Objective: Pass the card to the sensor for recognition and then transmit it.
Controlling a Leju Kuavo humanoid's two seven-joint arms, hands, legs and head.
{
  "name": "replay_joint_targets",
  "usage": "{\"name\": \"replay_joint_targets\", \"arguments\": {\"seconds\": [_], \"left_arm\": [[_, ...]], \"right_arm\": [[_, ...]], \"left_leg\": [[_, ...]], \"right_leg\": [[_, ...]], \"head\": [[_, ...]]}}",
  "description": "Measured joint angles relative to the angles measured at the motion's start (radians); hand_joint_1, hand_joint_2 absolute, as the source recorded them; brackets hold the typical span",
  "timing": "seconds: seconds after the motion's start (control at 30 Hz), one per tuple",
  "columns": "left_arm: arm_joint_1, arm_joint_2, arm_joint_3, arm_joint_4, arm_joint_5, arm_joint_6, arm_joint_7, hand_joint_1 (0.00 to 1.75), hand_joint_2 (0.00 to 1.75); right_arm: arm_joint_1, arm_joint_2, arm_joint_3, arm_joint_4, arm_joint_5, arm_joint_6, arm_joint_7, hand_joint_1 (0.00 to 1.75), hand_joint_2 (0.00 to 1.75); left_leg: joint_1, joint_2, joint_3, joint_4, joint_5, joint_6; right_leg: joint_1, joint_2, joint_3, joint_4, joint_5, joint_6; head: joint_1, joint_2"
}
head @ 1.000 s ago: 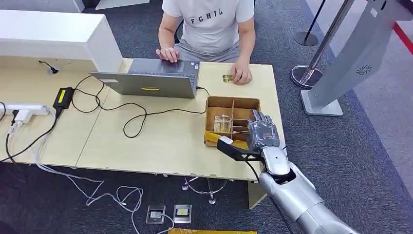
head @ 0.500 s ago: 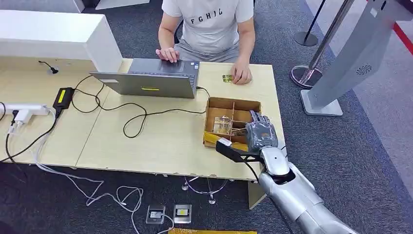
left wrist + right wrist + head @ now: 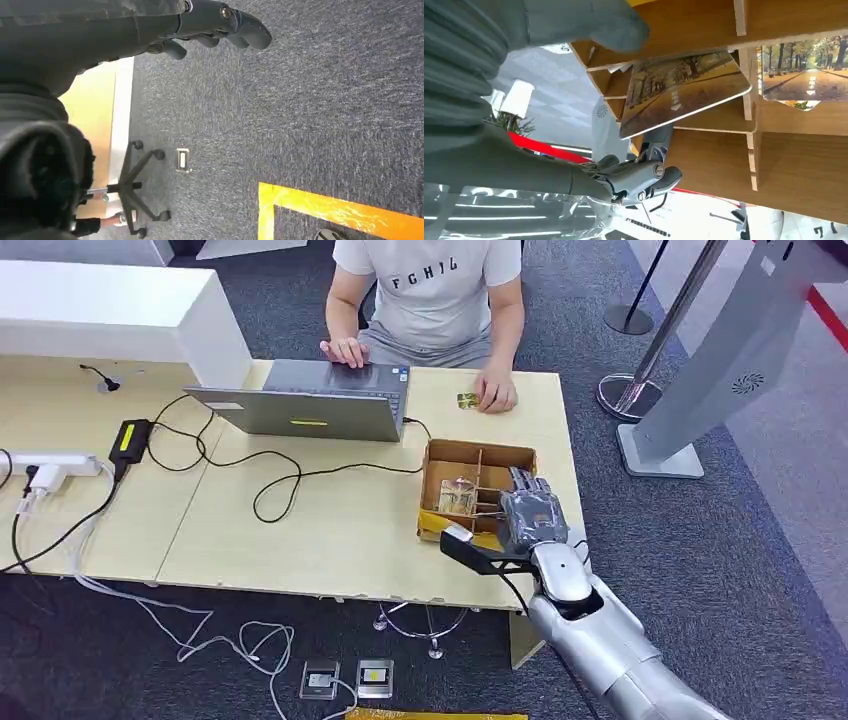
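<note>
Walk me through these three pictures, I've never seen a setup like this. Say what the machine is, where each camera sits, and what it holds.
This is a humanoid robot with silver arms. The head view looks down on a light wooden table with a grey laptop and a compartmented brown wooden box; a person sits opposite. The right robot hand reaches into the box. Its wrist camera shows a card printed with a tree-lined road resting in the box, with the hand open. The left robot hand hangs over grey carpet, holding nothing.
</note>
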Motion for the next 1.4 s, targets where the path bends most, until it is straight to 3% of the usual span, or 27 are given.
{"name": "replay_joint_targets", "arguments": {"seconds": [0.7, 1.0, 1.4], "left_arm": [[0.000, 0.000, 0.000, 0.000, -0.002, 0.000, 0.000, 0.00, 0.00], [0.000, 0.000, 0.000, 0.000, -0.002, 0.000, 0.005, 0.00, 0.00], [0.000, -0.001, 0.000, 0.000, 0.002, 0.003, 0.010, 0.00, 0.00]], "right_arm": [[-0.017, -0.013, -0.001, -0.047, -0.012, 0.016, 0.019, 0.00, 1.75], [-0.016, 0.000, 0.001, -0.047, -0.067, 0.049, -0.029, 0.00, 1.75], [-0.022, 0.025, 0.021, -0.040, -0.084, 0.046, -0.037, 0.00, 1.75]], "left_leg": [[0.000, 0.000, 0.000, 0.000, 0.000, 0.000], [0.000, 0.000, 0.000, 0.000, 0.000, 0.000], [0.000, 0.000, 0.000, 0.000, 0.000, 0.000]], "right_leg": [[0.000, 0.000, 0.000, 0.000, 0.000, 0.000], [0.000, 0.000, 0.000, 0.000, 0.000, 0.000], [0.000, 0.000, 0.000, 0.000, 0.000, 0.000]], "head": [[0.000, 0.000], [0.000, 0.000], [0.000, 0.000]]}}
